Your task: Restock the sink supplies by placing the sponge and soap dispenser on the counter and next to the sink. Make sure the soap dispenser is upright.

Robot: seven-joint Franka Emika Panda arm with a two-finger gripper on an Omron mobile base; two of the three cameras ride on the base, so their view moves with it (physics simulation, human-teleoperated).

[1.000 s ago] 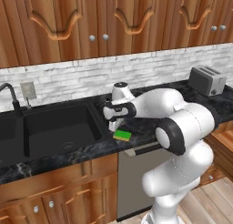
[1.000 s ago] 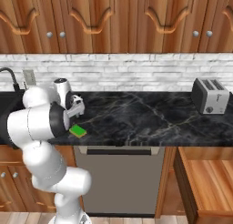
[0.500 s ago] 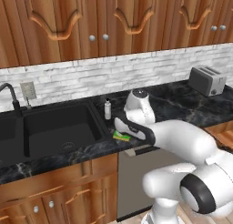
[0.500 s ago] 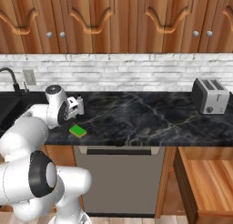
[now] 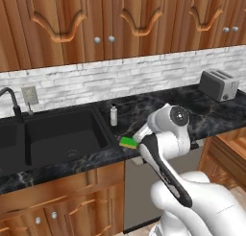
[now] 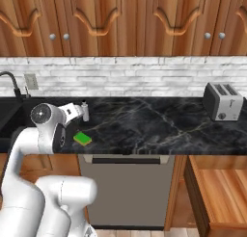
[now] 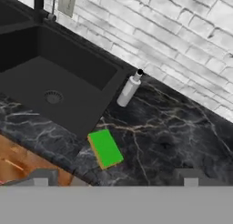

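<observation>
Sponge (image 5: 128, 142) lies flat on counter (image 5: 192, 110) just right of sink (image 5: 62, 134) in left base view, soap dispenser (image 5: 114, 115) upright behind it, apart. Right base view: sponge (image 6: 82, 138) near counter's front edge, dispenser (image 6: 85, 111) upright beyond it, toaster (image 6: 222, 101) far right. Hand view: gripper (image 7: 113, 178) jaws wide apart, empty, above sponge (image 7: 105, 148); dispenser (image 7: 129, 89) beside sink (image 7: 54, 73) corner.
</observation>
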